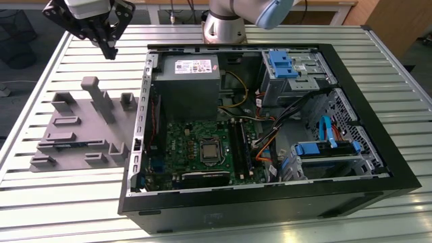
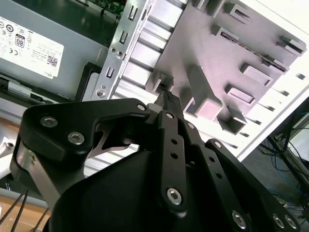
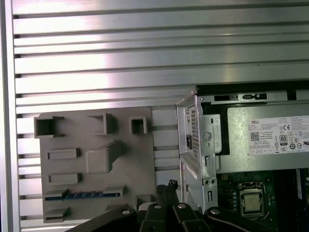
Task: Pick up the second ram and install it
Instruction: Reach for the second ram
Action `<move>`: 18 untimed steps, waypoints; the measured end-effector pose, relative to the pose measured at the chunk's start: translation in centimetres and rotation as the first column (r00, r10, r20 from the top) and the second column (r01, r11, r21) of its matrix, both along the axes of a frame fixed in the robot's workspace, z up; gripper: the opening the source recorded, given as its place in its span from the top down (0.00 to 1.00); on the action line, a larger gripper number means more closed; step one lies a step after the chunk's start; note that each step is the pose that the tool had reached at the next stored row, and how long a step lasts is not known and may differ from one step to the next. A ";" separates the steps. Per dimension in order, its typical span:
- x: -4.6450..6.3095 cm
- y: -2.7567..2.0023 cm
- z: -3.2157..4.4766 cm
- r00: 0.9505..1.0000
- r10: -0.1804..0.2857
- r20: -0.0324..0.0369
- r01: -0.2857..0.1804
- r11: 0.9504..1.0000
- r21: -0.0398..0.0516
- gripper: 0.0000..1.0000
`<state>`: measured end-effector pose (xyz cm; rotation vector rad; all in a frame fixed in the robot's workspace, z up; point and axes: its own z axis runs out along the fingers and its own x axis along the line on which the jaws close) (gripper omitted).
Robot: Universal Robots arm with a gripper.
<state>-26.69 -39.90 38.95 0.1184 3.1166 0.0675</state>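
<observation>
One gripper (image 1: 108, 49) hovers above open slats (image 1: 64, 61), well apart from the second ram (image 3: 82, 195).

Closed tool (image 1: 109, 52) above slatted table (image 1: 60, 202), near grey fixture (image 1: 84, 121) beside open computer case (image 1: 270, 201)

The light is bright all around me. The metal table (image 3: 145, 63) shines in white stripes in the first wrist view and goes all white at one corner in the second wrist view. Inside the computer case (image 1: 270, 205) it is darker. My gripper (image 2: 166, 96) looks nearly black.
</observation>
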 end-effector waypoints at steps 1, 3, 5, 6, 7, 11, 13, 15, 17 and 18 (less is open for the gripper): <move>-0.2 0.00 0.00 1.000 0.000 0.000 0.000 1.000 0.000 0.89; -0.4 -0.01 -0.01 1.000 0.000 -0.008 0.000 1.000 0.000 0.89; -0.4 -0.06 0.00 0.999 0.000 -0.039 0.000 1.000 0.000 0.89; -0.4 -0.11 -0.01 0.999 0.000 -0.049 0.000 1.000 0.000 0.89; -0.5 -0.25 -0.01 0.999 0.000 -0.054 0.000 1.000 -0.001 0.89; -0.8 -1.12 -0.22 0.998 0.002 -0.058 -0.002 1.000 0.000 0.89; -1.1 -1.53 -0.31 0.998 0.002 -0.058 -0.002 1.000 0.000 0.89; -1.7 -1.74 -0.35 0.998 0.002 -0.058 -0.002 1.000 0.000 0.89; -2.5 -1.83 -0.47 0.998 0.002 -0.058 -0.002 1.000 0.000 0.89; -2.9 -1.85 -0.52 0.998 0.002 -0.058 -0.002 1.000 0.000 0.89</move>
